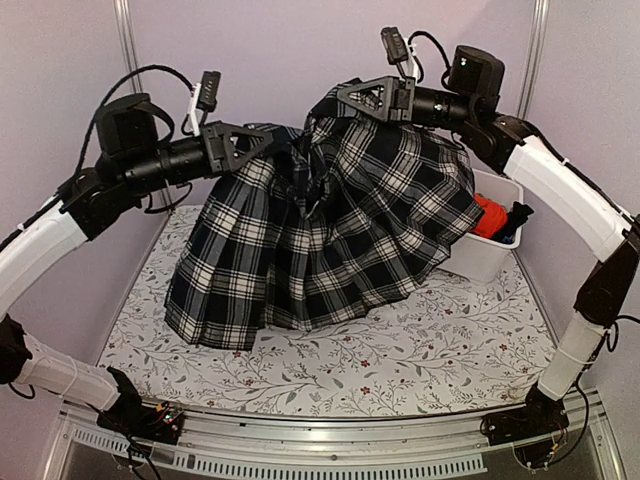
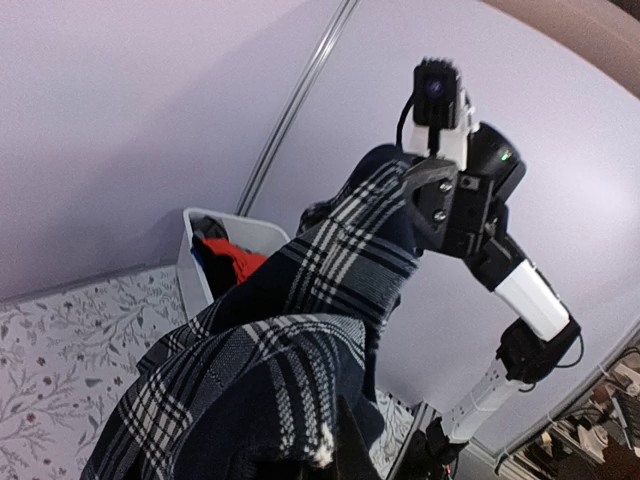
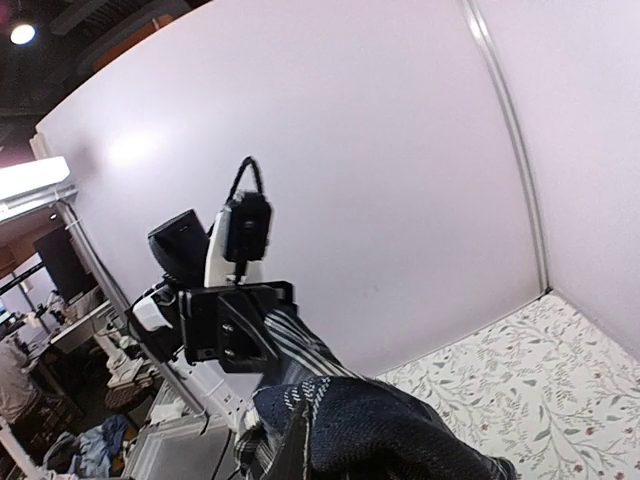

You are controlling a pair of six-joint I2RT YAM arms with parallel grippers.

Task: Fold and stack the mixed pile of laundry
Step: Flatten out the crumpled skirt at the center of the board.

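No legible text, label, brand mark, number or sign found in the top, left wrist or right wrist views.

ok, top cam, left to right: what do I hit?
left gripper → right gripper → white bin. Both grippers are shut on the plaid garment; it spans them, so it has no single place in the order.
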